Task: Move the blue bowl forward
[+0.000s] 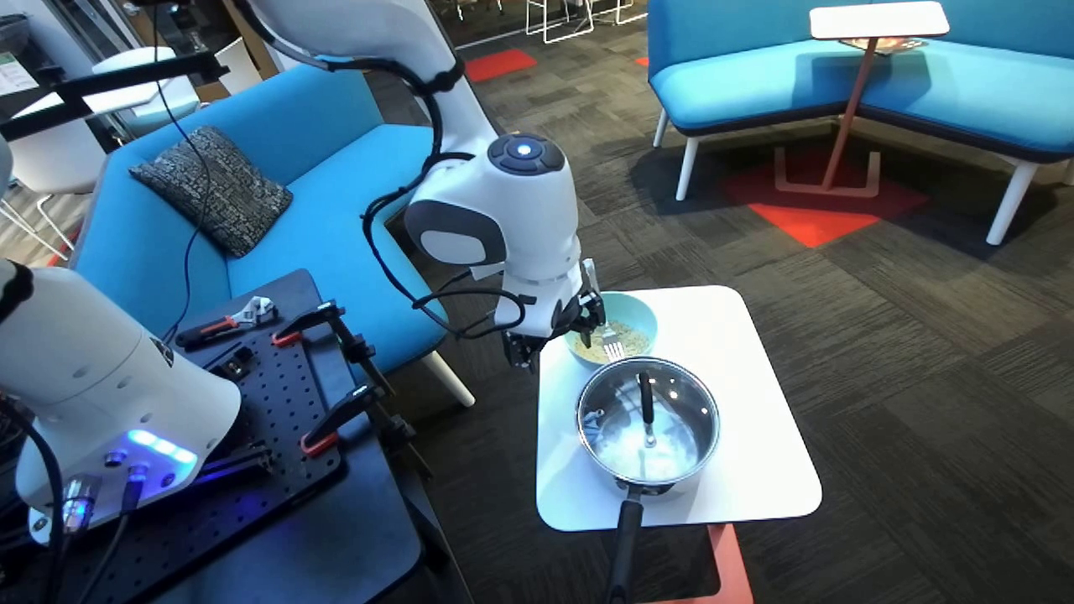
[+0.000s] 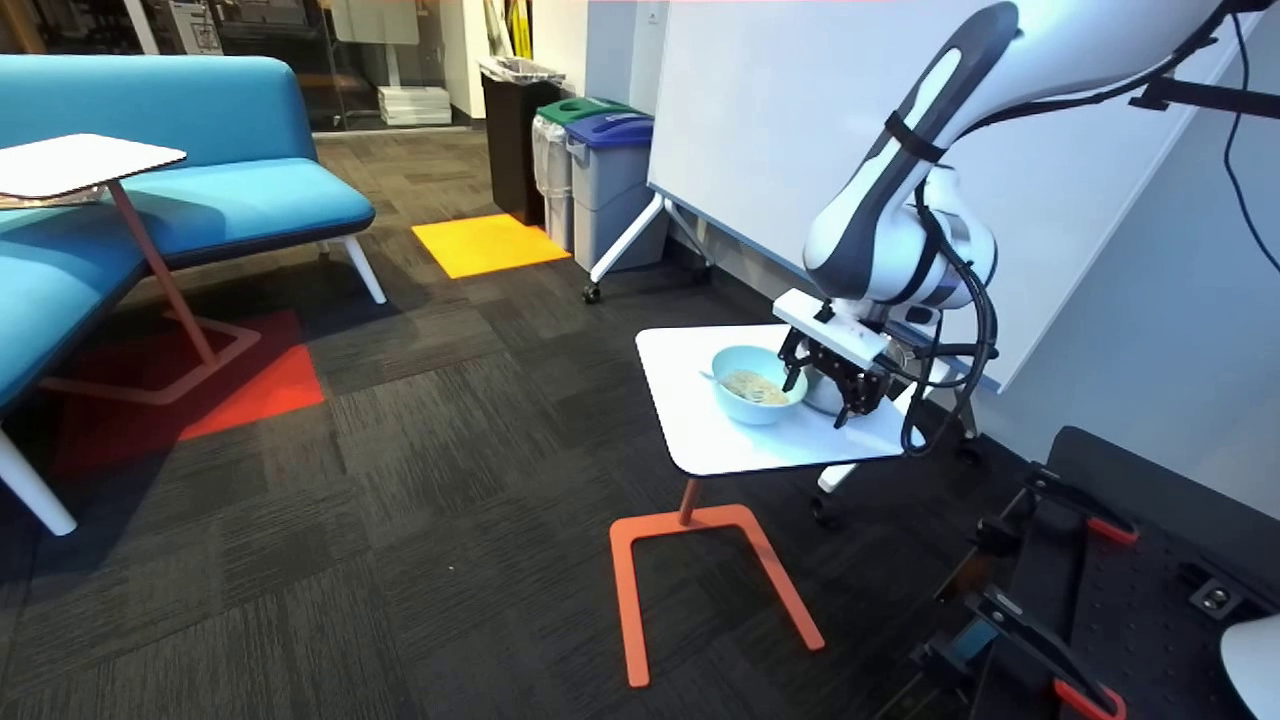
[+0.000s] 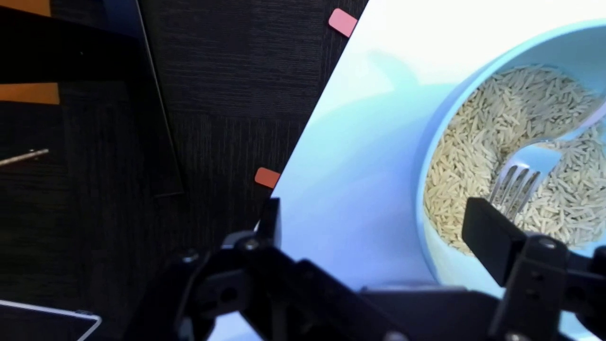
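The blue bowl (image 1: 642, 312) is pale blue-green and sits upright on a small white table (image 1: 759, 403). It holds grains like rice and a fork (image 1: 612, 341) leaning out over the rim. The bowl also shows in an exterior view (image 2: 750, 408) and, cut off at the right, in the wrist view (image 3: 457, 270). My gripper (image 3: 378, 225) is open with nothing between its fingers but the near rim. One finger is over the bowl's inside, the other outside past the rim. In both exterior views the gripper (image 1: 554, 348) (image 2: 815, 405) is at the bowl's edge.
A shiny silver pot (image 1: 663, 453) with a glass lid and dark handle stands close beside the bowl; in an exterior view my gripper partly hides it. Blue sofas (image 1: 336, 210) (image 2: 180, 190) and a whiteboard (image 2: 740, 130) stand around. The robot's base bench (image 1: 336, 520) is beside the table.
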{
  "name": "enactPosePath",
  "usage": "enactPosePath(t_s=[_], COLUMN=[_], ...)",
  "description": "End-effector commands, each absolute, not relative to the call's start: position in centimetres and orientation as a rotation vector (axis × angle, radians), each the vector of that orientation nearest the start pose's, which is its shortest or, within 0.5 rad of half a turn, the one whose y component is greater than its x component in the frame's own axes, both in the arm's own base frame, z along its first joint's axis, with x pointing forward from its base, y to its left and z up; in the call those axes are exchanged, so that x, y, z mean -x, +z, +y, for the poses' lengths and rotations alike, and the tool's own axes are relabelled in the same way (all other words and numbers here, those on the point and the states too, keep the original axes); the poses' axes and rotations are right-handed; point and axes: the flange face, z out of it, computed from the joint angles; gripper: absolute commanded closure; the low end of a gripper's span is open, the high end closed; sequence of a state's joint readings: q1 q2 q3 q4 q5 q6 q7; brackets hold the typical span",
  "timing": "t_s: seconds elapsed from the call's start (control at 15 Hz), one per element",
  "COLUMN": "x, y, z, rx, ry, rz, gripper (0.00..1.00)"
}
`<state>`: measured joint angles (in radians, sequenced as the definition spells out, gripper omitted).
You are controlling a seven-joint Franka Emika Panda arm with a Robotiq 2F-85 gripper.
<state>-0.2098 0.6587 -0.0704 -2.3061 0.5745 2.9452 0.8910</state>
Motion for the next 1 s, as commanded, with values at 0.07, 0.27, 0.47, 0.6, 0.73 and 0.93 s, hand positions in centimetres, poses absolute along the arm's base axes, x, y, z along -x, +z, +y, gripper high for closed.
enactPosePath(t_s=[0.07, 0.27, 0.47, 0.6, 0.73, 0.93], x=[-46.2, -46.6, -47.0, -47.2, -47.4, -48.0], y=[5.2, 4.9, 4.9, 5.0, 5.3, 6.1], z=[-17.5, -17.4, -17.3, -17.1, -16.9, -16.6], rx=[1.987, 1.991, 1.994, 1.998, 2.002, 2.01], ry=[0.005, 0.005, -0.003, -0.011, -0.02, -0.054], rz=[2.361, 2.355, 2.346, 2.34, 2.332, 2.312], gripper=[0.31, 0.54, 0.76, 0.92, 1.0, 0.99])
